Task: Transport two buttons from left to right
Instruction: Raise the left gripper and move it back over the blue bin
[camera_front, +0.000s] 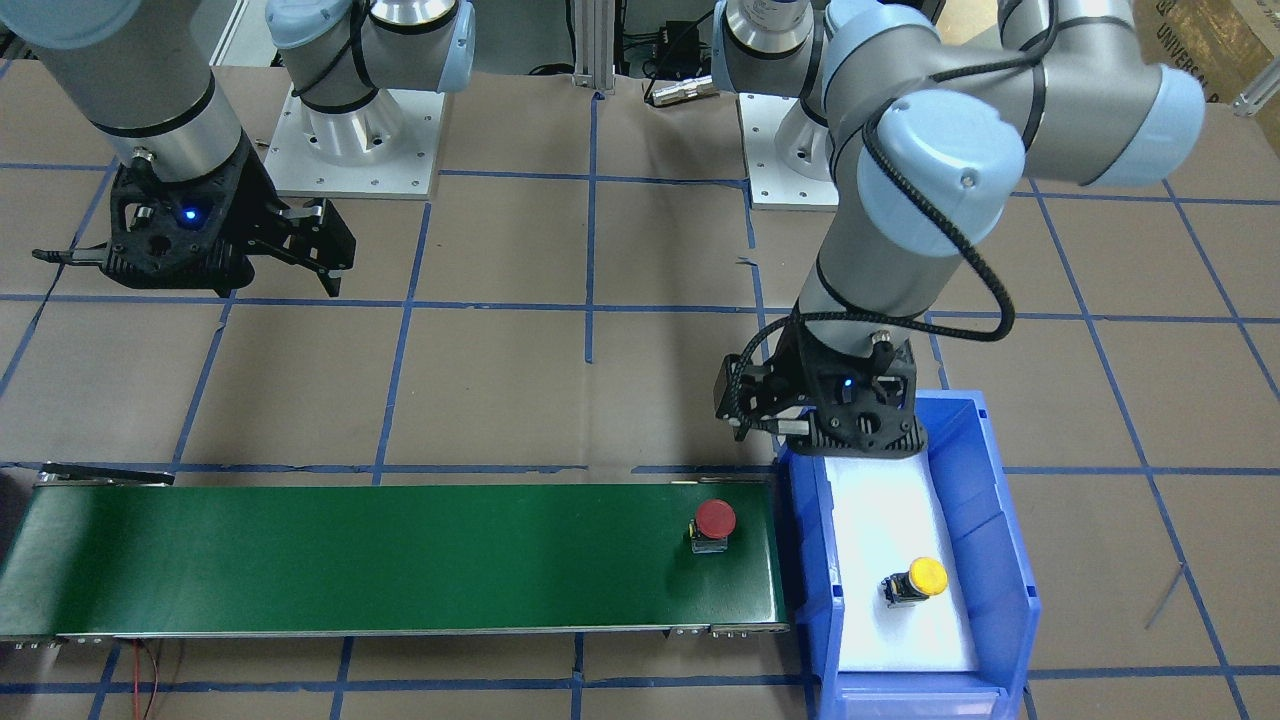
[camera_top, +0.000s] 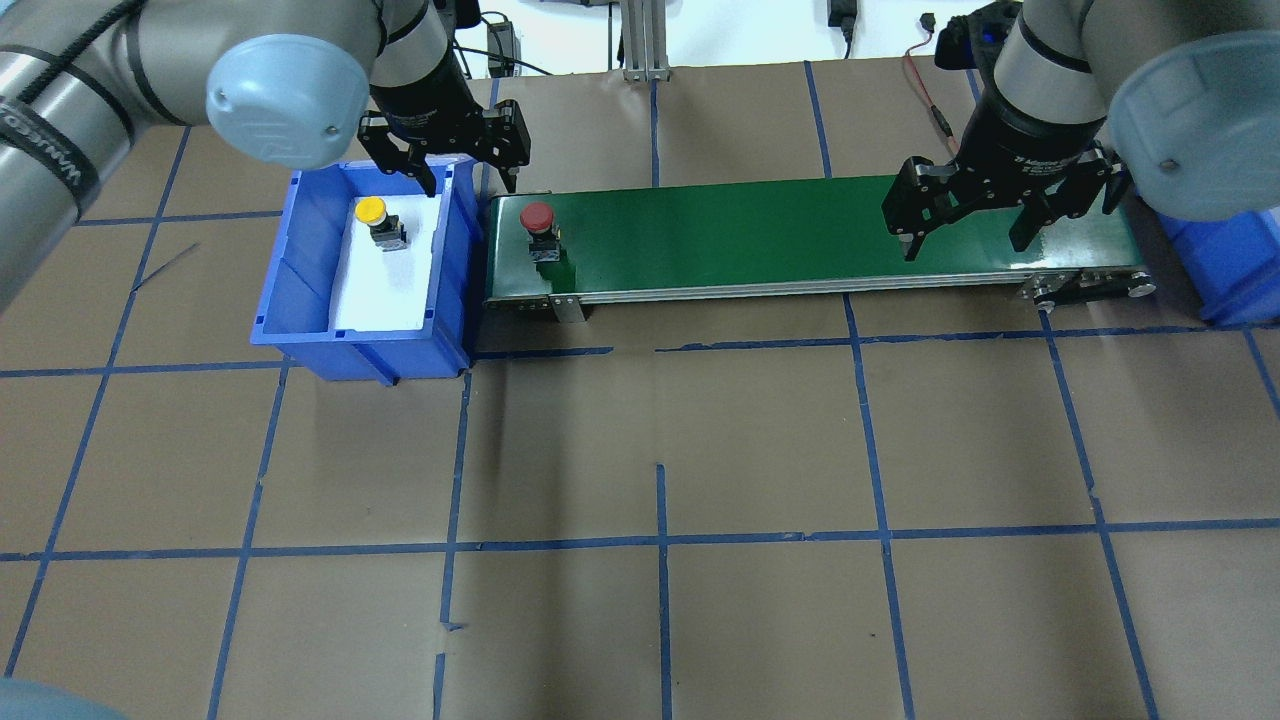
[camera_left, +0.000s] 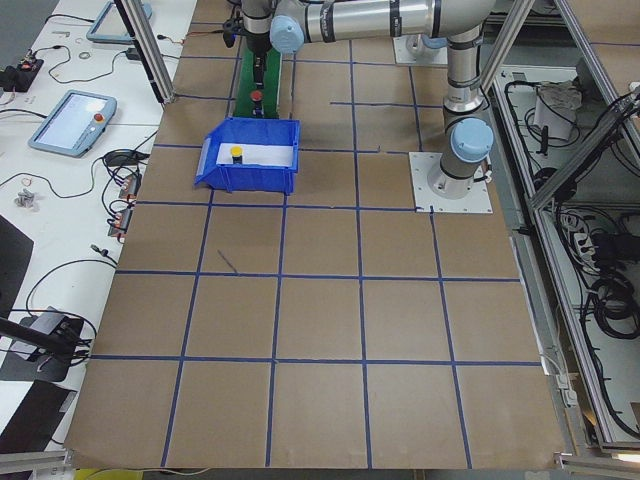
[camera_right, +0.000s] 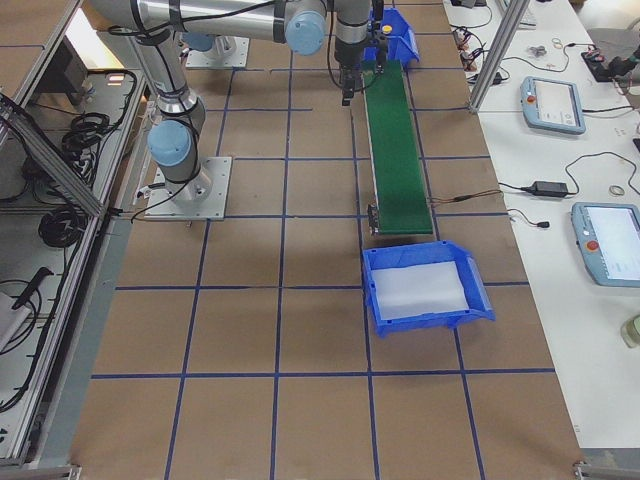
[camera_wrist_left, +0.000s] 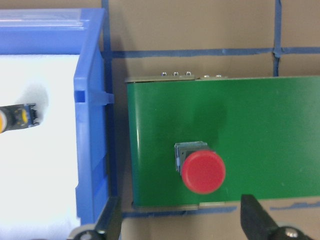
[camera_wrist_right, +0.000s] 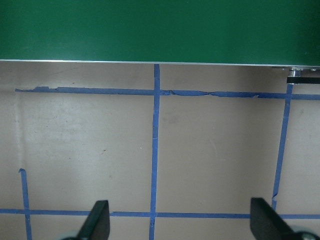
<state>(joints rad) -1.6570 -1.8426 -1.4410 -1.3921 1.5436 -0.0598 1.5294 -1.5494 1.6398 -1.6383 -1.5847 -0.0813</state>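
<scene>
Here, tabletop (camera_top: 660, 600): brown, gridded with blue tape; all the work sits along its far edge.
Belt (camera_top: 760, 235): a green conveyor running left to right along that far edge, from one bin to the other.
Left bin (camera_top: 300, 260): blue, white-lined, toward the far left corner, butted against the belt's left end.
Right bin (camera_top: 1235, 270): blue, at the belt's right end; no button shows in it.
Left claw (camera_top: 468, 178): wide open, holding nothing, hanging above the seam between left bin and belt.
Right claw (camera_top: 965, 245): wide open, holding nothing, hanging over the near rim of the belt toward its right end.
Red button (camera_top: 539, 217): on the belt's left end, just beside the left bin and free of both claws; I judge its placing done, with its ride rightward and pickup by the right claw not yet done.
Yellow button (camera_top: 371, 211): upright on the white lining of the left bin, in the far half. The step in hand looks like drawing the left claw up and back from the belt. Next, the left claw should shift left over the bin, come down inside the walls, square its fingers across the small base or cap, close, then lift it to the belt.
</scene>
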